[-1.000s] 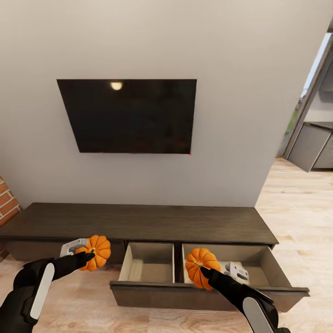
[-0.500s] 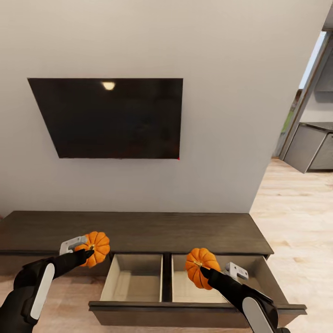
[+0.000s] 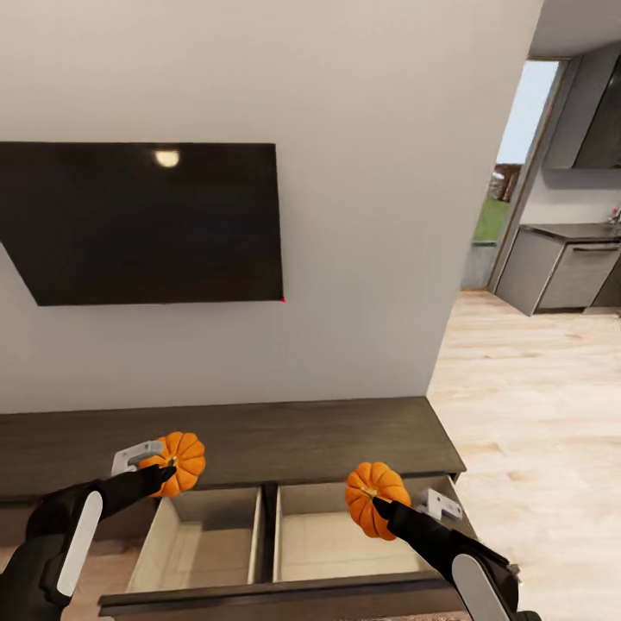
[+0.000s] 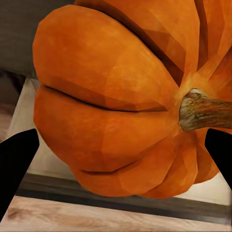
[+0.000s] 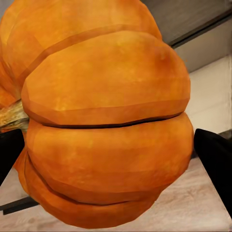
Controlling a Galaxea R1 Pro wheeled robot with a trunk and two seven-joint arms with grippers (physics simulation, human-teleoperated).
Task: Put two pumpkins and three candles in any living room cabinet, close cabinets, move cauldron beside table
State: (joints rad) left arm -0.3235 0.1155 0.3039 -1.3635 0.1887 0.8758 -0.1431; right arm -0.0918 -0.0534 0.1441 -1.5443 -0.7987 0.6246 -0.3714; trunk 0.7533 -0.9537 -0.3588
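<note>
each bright orange ribbed pumpkin is clamped in one hand: the left pumpkin (image 3: 179, 464) in the left hand (image 3: 153, 467), the right pumpkin (image 3: 374, 498) in the right hand (image 3: 392, 509). both are carried above the open pale-lined drawer (image 3: 310, 545) of the long dark brown wooden cabinet (image 3: 285, 440), positioned for release inside.

Both pumpkins (image 3: 182, 462) (image 3: 373, 497) are bright orange with brown stems, the cabinet (image 3: 285, 440) is dark brown with pale beige drawer lining, and the wall (image 3: 362, 216) is off-white.
</note>
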